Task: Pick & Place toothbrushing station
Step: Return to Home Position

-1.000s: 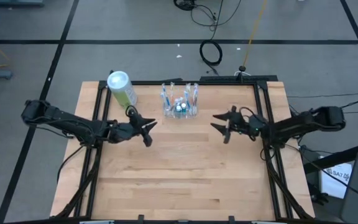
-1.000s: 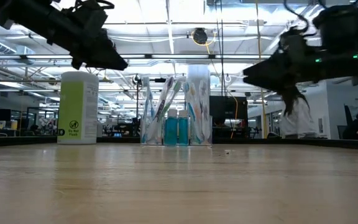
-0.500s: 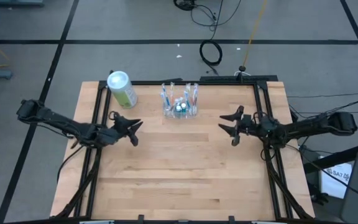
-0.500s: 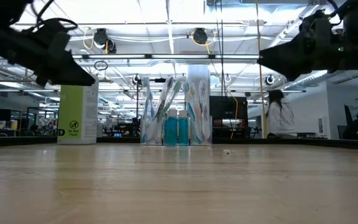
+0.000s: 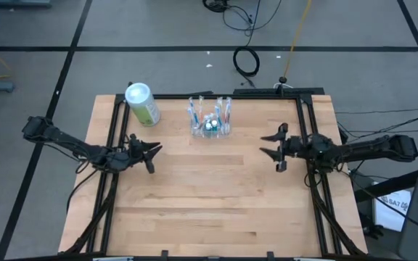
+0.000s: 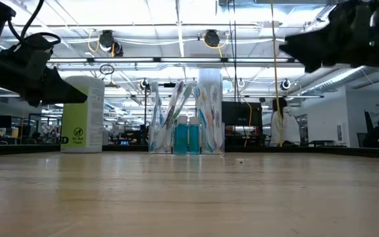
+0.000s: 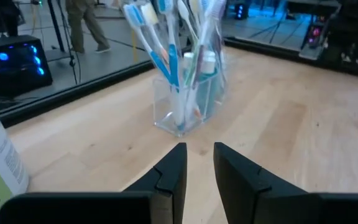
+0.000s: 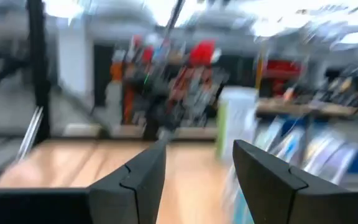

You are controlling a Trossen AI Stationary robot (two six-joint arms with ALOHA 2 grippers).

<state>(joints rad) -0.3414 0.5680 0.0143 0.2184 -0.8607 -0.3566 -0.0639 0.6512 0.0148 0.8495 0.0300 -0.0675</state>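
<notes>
The left gripper (image 5: pixel 156 150) hovered above the table (image 5: pixel 209 210) on its 9 o'clock side. Its fingers were narrowly parted and held nothing. The green canister (image 5: pixel 142 103) stood at 12 o'clock from this gripper, near the far edge.

The toothbrushing station (image 5: pixel 210 125) stood upright at the table's 12 o'clock edge, at mid-width, loaded with toothbrushes (image 7: pixel 166 56). Its long axis ran from 9 to 3 o'clock. It lay at 2 o'clock from the left gripper and at 10 o'clock from the right gripper (image 5: pixel 264 144), well apart from both. Neither arm was clearly nearer.

The right gripper hovered on the 3 o'clock side, fingers spread and empty.

Judgement: a move to the rest position would lead each arm outward, away from the station. The bare wood toward 6 o'clock offered open room, so contact risk appeared low.
</notes>
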